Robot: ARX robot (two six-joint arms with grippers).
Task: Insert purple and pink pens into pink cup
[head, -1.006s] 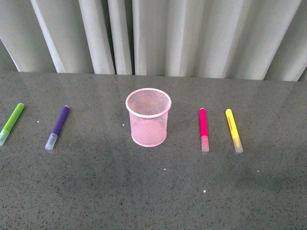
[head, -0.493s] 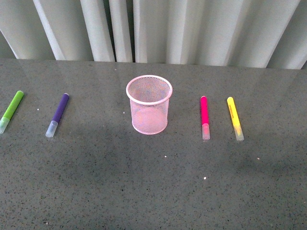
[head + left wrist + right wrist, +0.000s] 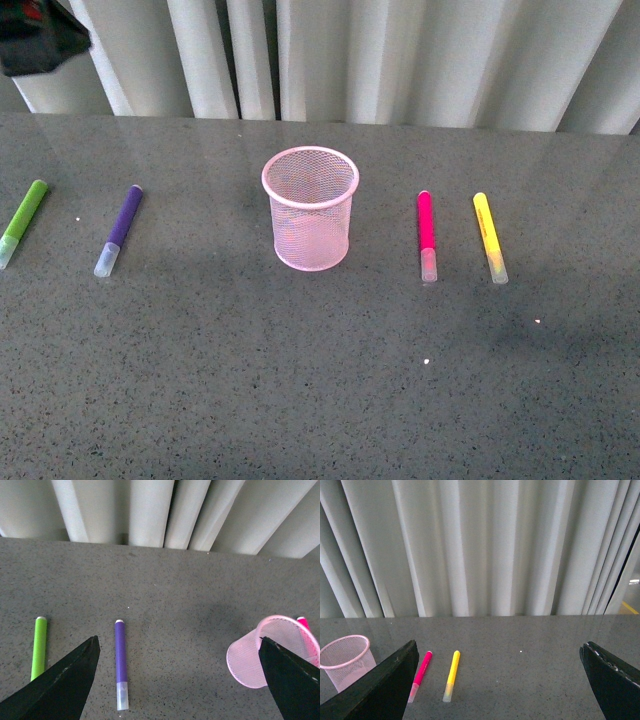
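Note:
The pink cup [image 3: 310, 208] stands upright and empty at the table's middle. The purple pen [image 3: 120, 228] lies to its left and the pink pen [image 3: 426, 232] to its right, both flat with clear caps toward me. My left gripper [image 3: 178, 644] hangs open above the table, holding nothing. Between its fingers lies the purple pen [image 3: 120, 660], with the pink cup [image 3: 250, 660] by the other finger. My right gripper [image 3: 499, 647] is open and empty too, high over the table, with the pink pen [image 3: 421, 672] and the cup [image 3: 345, 664] off to one side.
A lime-green marker [image 3: 22, 220] lies at the far left and a yellow marker [image 3: 489, 236] right of the pink pen. White curtains hang behind the grey table [image 3: 320, 390]. A dark piece of the robot [image 3: 35, 35] juts into the upper left corner.
Cup and pens sit higher in the front view as the camera view shifted. They keep their places on the table. The dark piece has come into the upper left corner.

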